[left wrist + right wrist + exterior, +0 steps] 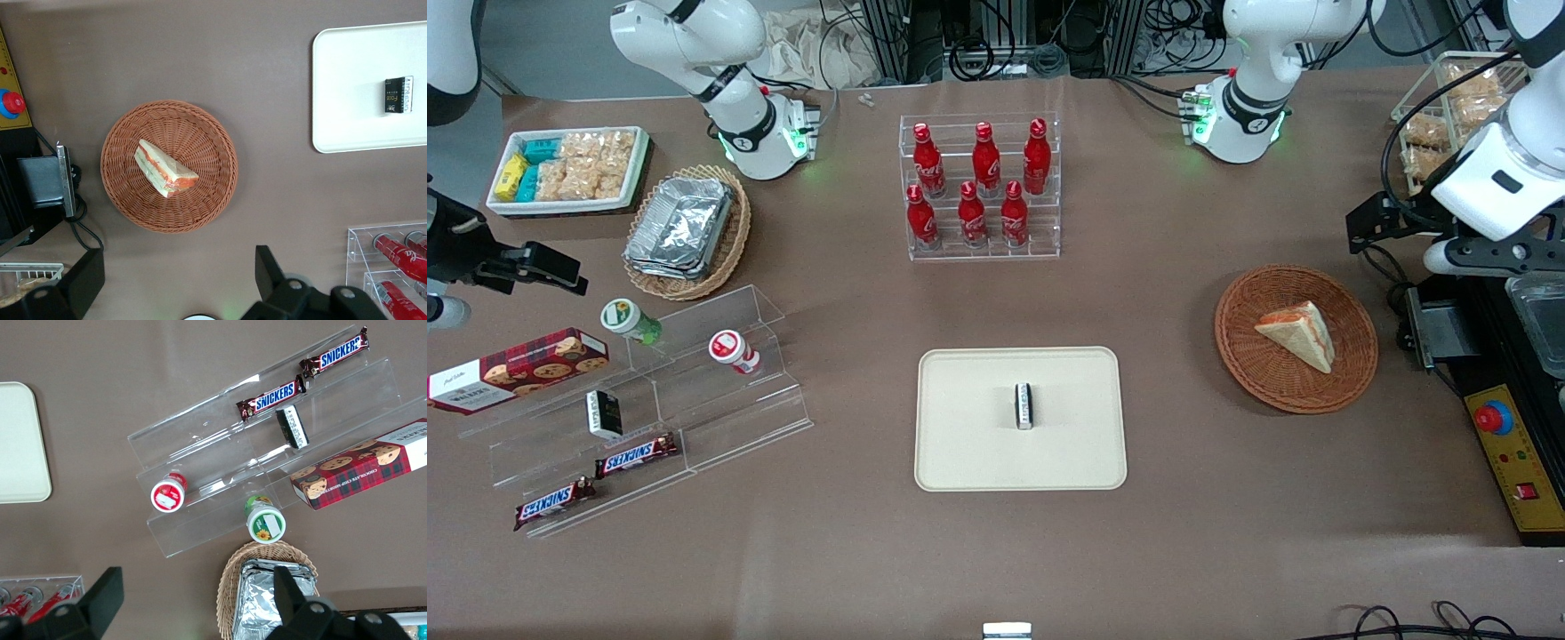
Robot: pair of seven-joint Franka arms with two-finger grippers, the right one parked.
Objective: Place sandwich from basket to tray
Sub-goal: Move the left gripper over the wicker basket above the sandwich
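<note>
I am working over a brown table (854, 551). The cream tray (969, 444) is sitting near its middle, carrying only a small black-and-white bar (1024, 406). The round basket (200, 130) is lying toward my working end, cradling the sandwich (164, 169). I am holding my gripper (175, 283) above the table just beside the basket, fingers (269, 272) spread wide, gripping nothing.

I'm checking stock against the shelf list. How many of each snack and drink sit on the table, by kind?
Cola bottles: 6
Snickers bars: 2
Yogurt cups: 2
Cookie boxes: 1
Sandwiches: 1
Total: 12
The left hand hangs open beside the basket.
</note>
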